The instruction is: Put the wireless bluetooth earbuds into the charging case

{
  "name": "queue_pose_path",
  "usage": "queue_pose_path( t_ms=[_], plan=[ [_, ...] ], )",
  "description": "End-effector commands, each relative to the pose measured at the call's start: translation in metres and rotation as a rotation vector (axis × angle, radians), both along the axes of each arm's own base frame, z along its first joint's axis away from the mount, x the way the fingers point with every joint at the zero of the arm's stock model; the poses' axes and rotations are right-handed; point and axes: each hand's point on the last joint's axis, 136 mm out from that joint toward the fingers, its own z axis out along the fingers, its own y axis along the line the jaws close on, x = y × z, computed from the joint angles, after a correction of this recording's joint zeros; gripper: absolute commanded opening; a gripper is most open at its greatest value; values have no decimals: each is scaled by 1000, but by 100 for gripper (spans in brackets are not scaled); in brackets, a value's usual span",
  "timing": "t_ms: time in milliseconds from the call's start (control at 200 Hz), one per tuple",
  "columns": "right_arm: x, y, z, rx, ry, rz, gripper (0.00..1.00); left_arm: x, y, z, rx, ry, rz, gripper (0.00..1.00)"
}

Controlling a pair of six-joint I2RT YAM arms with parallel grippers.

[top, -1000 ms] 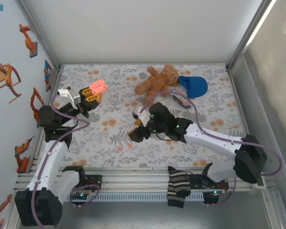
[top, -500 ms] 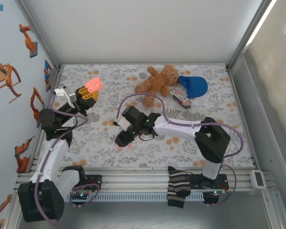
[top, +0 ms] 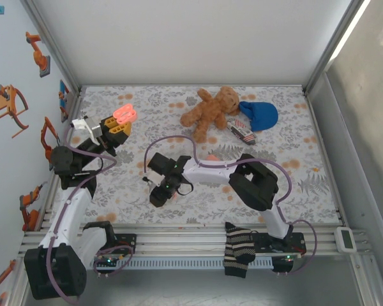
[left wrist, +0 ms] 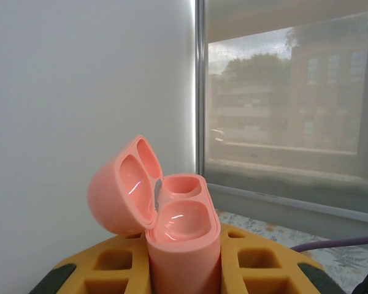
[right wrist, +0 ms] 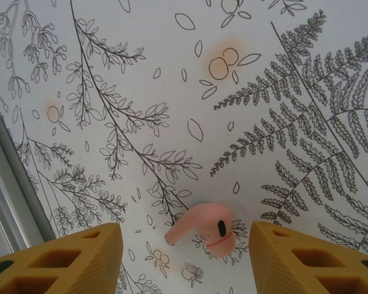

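Observation:
My left gripper is shut on the pink charging case, held up off the table at the far left. In the left wrist view the charging case stands upright between the yellow pads, its lid swung open to the left and both wells bare. My right gripper hangs low over the floral cloth at centre-left. In the right wrist view one pink earbud lies on the cloth between the open yellow fingers, with a gap on each side.
A brown teddy bear, a blue cap and a small striped item lie at the back of the table. A striped sock hangs over the front rail. The left wall stands close beside the left arm.
My right arm has swung left and toward the near edge, with its jaws narrowing around the earbud's spot. My left gripper with the case has shifted slightly left.

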Motion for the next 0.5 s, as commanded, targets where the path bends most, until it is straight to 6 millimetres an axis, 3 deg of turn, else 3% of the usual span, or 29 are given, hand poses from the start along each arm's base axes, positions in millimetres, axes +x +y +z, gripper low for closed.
queue_pose_path(
  t_ms=[0, 496],
  plan=[
    [6, 2, 5, -12, -21, 1, 55, -6, 1, 7, 10, -44, 4, 0],
    [8, 3, -7, -43, -24, 12, 47, -7, 0, 8, 9, -46, 2, 0]
  ],
)
